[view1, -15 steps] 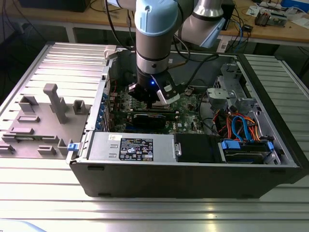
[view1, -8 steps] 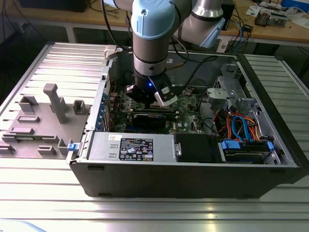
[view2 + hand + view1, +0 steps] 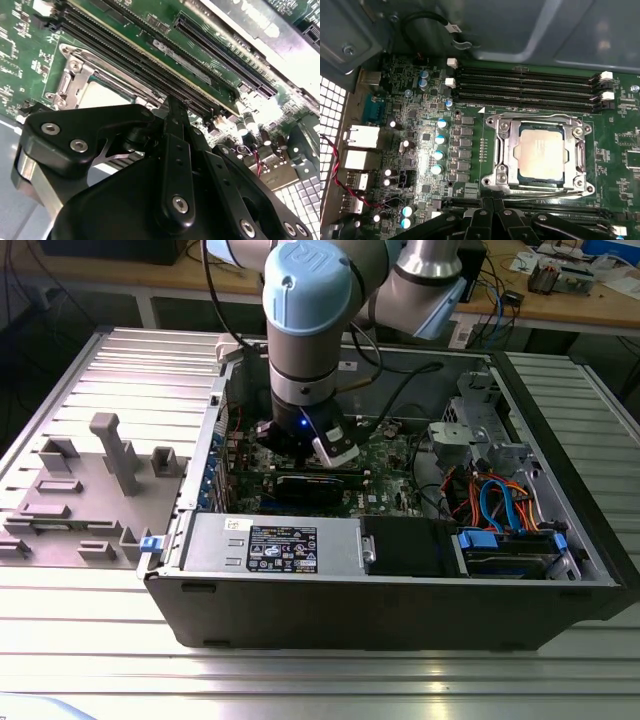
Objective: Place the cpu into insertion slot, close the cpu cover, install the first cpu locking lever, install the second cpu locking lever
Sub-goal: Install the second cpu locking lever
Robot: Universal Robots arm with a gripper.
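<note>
Status: the cpu [image 3: 540, 152] is seated in the slot [image 3: 502, 150], right of centre in the first wrist view. The cover [image 3: 509, 131] lies down over it, its window framing the chip. Thin lever wires run along the cover's lower edge; whether either lever is latched cannot be told.

In the exterior view the gripper [image 3: 305, 440] hangs at frame centre inside the open case [image 3: 400, 610]. The fingers are closed, holding nothing.

In the second wrist view the cpu [image 3: 102, 96] sits at upper left.

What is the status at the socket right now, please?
Claw low beside the insertion slot. CPU seated, CPU cover down. No obstruction seen.
</note>
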